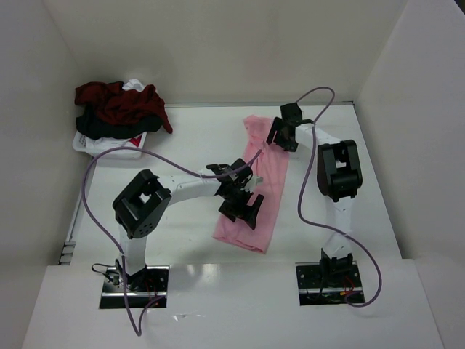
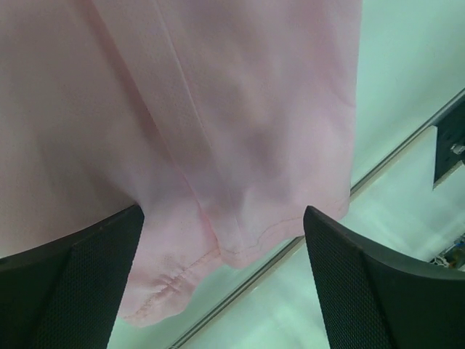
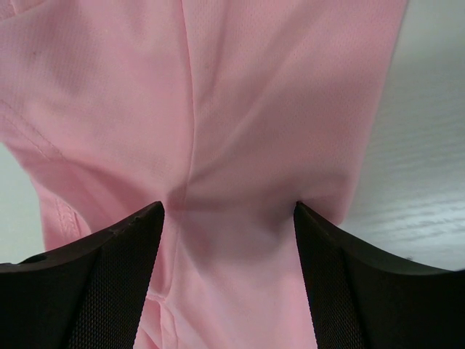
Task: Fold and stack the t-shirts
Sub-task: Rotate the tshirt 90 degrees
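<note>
White table (image 1: pixel 196 138) first, since it's the biggest thing here. It's basically my folding board, so the pink t-shirt (image 1: pixel 270 183) lies flat near the middle of it, narrowed into a long strip running from the far side back toward my bases. I reckon that's so it can be folded end to end next. The other t-shirts (image 1: pixel 120 105), dark red, black and a bit of white, sit heaped on the small basket (image 1: pixel 93 150) at the far left corner, well apart, probably waiting their turn. My left pincer (image 2: pixel 224 212) hovers over the near end with its jaws spread about as wide as they go. The hem (image 2: pixel 173 280) shows between them and they're holding nothing. My right pincer (image 3: pixel 229 207) is at the far end, jaws apart too, straddling a crease (image 3: pixel 190 145) in the cloth. No pinch on it that I can see.
</note>
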`<state>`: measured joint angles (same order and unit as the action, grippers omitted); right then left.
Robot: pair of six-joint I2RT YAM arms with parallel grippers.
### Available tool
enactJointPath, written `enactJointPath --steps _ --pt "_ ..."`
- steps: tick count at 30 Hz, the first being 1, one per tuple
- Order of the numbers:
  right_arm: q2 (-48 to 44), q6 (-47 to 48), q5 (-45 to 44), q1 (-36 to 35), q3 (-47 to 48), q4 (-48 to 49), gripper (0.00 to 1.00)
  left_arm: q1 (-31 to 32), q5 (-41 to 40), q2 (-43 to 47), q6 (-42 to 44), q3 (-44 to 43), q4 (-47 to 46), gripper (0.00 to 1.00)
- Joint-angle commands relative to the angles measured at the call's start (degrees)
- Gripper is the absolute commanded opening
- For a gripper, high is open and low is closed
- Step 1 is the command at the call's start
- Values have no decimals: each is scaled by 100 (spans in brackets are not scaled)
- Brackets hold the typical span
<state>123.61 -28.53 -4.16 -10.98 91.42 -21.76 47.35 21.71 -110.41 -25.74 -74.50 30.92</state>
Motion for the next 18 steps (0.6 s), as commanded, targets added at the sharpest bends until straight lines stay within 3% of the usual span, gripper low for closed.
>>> enactJointPath --steps 1,18 --pt "373 120 91 -150 621 -258 77 81 298 -24 -292 129 -59 98" --pt "2034 67 557 -835 3064 -1031 77 -68 -1 204 -951 463 -130 98"
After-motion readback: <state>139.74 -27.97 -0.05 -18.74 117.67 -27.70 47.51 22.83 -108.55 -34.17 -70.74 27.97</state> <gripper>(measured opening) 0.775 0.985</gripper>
